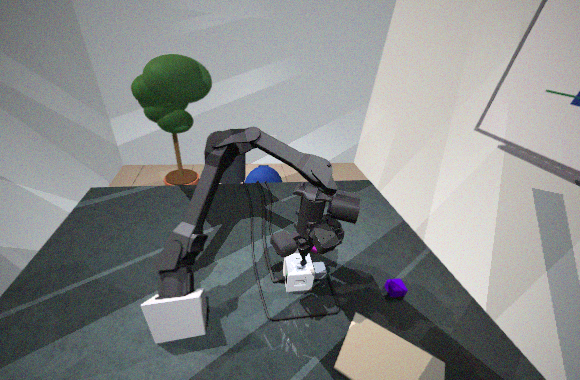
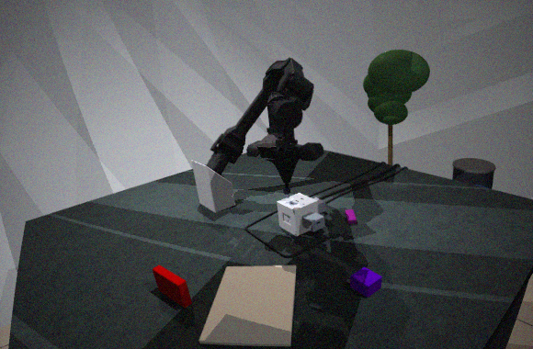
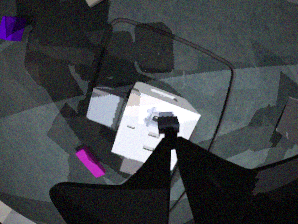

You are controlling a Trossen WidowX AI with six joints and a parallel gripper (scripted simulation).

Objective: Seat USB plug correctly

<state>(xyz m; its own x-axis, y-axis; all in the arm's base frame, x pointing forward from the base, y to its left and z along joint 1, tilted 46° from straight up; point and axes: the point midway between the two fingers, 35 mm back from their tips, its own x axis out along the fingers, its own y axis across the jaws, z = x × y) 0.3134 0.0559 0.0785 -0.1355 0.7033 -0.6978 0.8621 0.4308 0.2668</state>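
The white power cube stands on the dark table, with slots and a pale blue-grey marking on its top. My gripper points down, shut on the small black USB plug. In the wrist view the plug covers part of the cube's top, beside the pale marking. In the exterior view the fingertips appear just above the top's far edge. The plug's metal end and which way round it is are hidden.
A grey block sticks out of the cube's side. A thin dark cable loops around it. A magenta block, purple block, red block and beige board lie around.
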